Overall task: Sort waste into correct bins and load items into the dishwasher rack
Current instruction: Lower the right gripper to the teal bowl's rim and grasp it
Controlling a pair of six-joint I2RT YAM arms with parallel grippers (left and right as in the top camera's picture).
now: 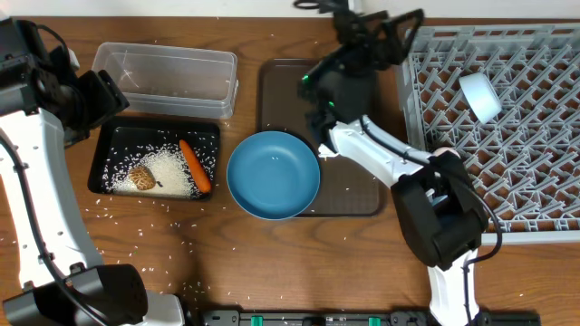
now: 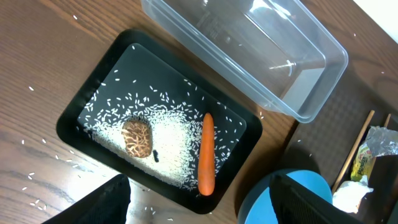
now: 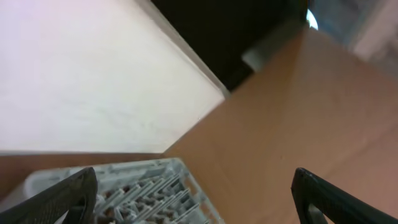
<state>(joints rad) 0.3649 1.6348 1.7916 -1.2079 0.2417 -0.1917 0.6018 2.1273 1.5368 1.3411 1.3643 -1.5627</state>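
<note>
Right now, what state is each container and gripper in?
Clear tub: upright, empty.
Black tray: holds rice, carrot, brown lump.
Blue bowl: upright, empty.
White cup: tipped over, on the rack.
Left gripper: open, empty.
Right gripper: open, empty.

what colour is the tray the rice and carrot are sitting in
Black. The tray shows best in the left wrist view.
</note>
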